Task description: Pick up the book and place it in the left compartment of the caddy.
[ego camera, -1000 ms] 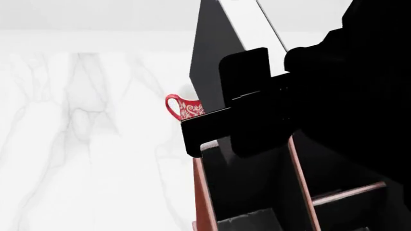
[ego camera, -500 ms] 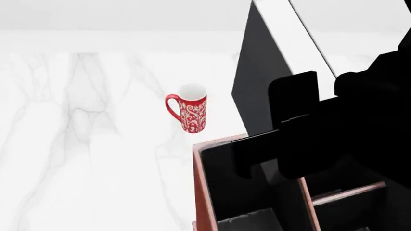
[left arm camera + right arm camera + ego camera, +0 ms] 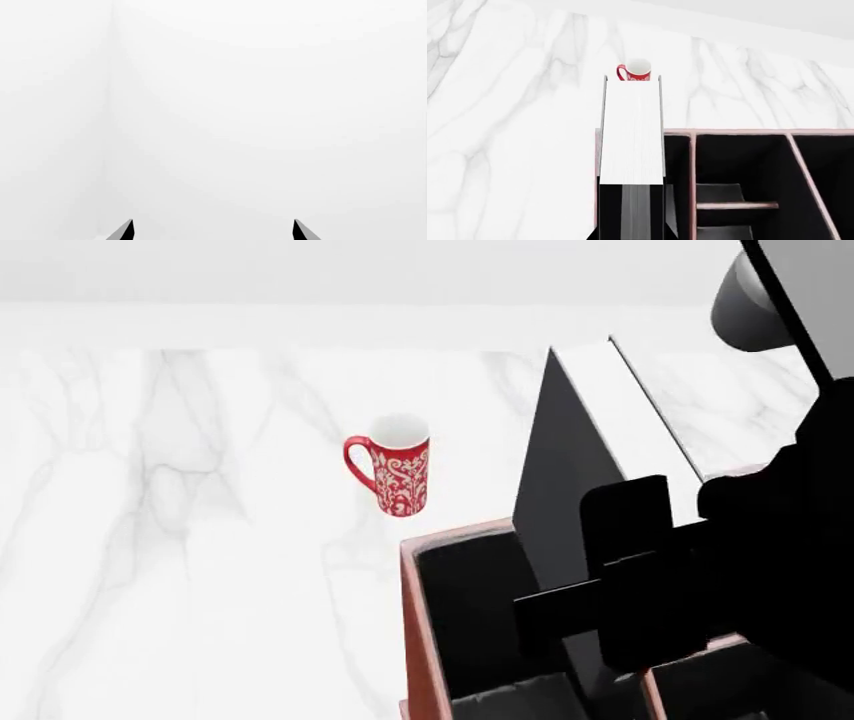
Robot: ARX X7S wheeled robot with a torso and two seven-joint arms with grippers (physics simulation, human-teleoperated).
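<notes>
My right tool pinches the book, lifted off the bench and tilted with its lower end inside the caddy, over the left compartment. Lowering and release remain. My left tool is spread, empty.

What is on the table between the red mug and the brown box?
Nothing. The head view shows bare marble between the mug and the caddy.
</notes>
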